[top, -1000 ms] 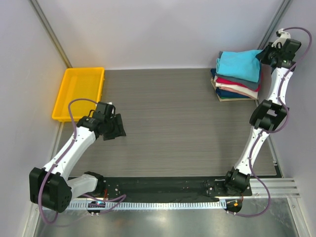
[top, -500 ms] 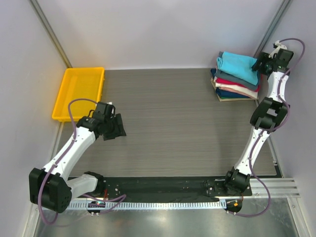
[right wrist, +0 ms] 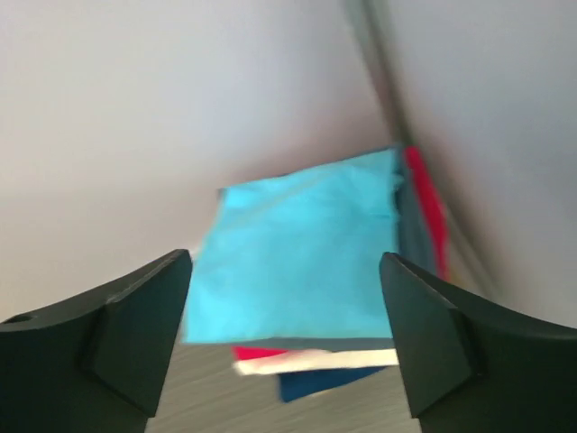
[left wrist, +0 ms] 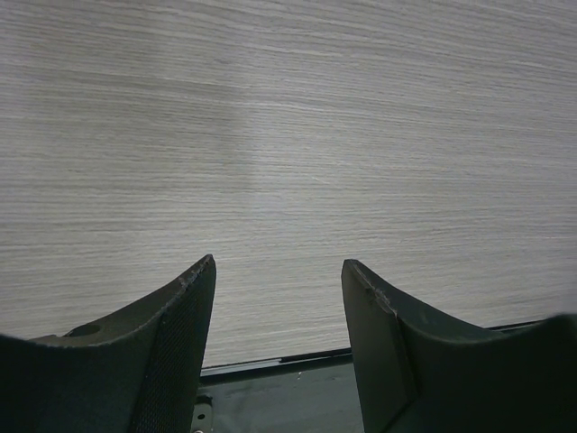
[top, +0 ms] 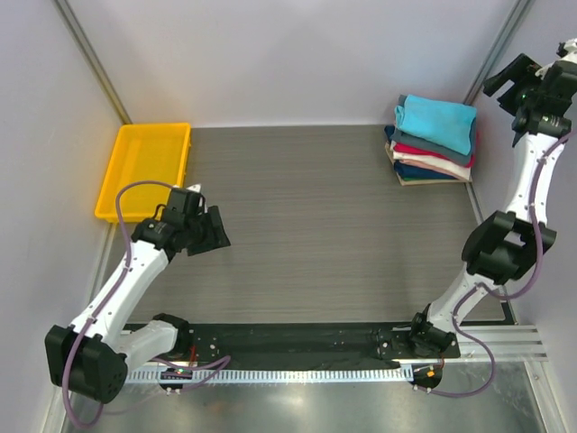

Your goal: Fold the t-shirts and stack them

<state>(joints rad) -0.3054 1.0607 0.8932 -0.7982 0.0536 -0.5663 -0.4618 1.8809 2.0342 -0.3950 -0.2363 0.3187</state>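
turquoise shirt (top: 437, 119) lies folded atop the stack (top: 431, 164) at the table's (top: 315, 198) far right corner, just left of the right gripper (top: 507, 77), jaws apart and empty; left gripper (top: 213, 236), also spread, sits well apart.

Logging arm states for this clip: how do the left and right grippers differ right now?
The left gripper faces the table at the left; the right gripper faces the turquoise t-shirt topping the stack at the far right. The left arm is bent; the right arm is stretched out far. Both grippers are open and empty.
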